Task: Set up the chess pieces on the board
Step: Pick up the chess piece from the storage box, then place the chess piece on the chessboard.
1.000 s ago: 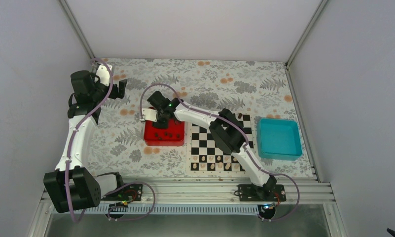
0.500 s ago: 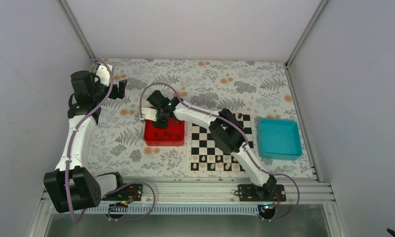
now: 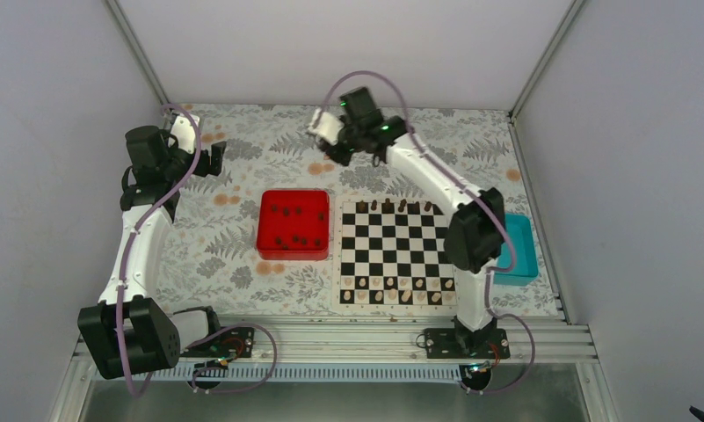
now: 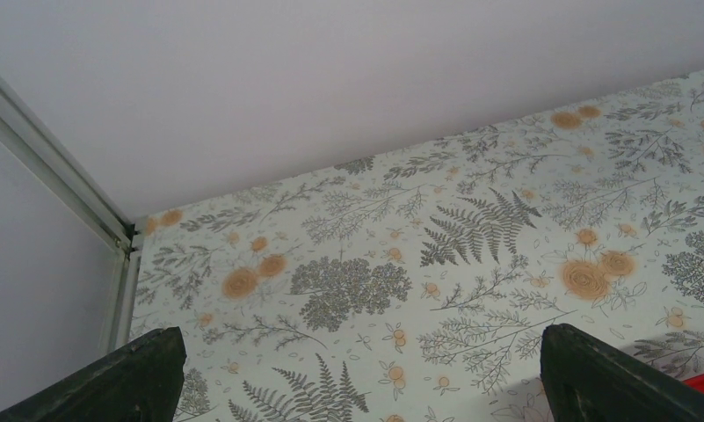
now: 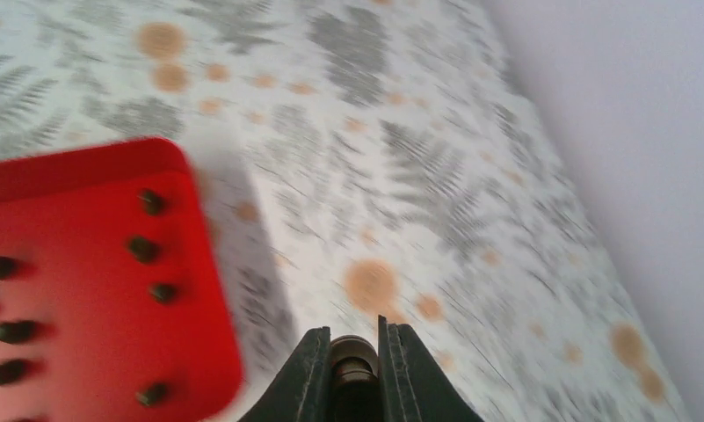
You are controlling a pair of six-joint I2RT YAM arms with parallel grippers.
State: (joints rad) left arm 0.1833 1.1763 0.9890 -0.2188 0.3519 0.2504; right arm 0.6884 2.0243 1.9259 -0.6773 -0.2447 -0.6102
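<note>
The board (image 3: 395, 251) was a flat square of black and white checks with a pale border. Along its far row stood a few tiny dark chess pieces (image 3: 388, 205), each smaller than a square. More of them lay scattered in the red tray (image 3: 293, 255) just left of the board. Pale pieces (image 3: 390, 283) filled its two near rows.

The right gripper (image 5: 354, 350) hung beyond the board's far-left corner, over the flowered tablecloth (image 4: 471, 229). Its fingers (image 5: 309, 369) were pinched onto one dark piece (image 5: 352, 353). Only a rounded top with a lighter collar showed, so its kind could not be told, and that wrist view was blurred.

The left gripper (image 3: 214, 159) sat well left of the board, beyond the red tray, its jaws spread wide with only tablecloth showing between them.

The right arm (image 3: 475, 237) covered part of the teal tray (image 3: 522, 255) at the board's right. From above, the pieces were too small to tell apart by kind.
</note>
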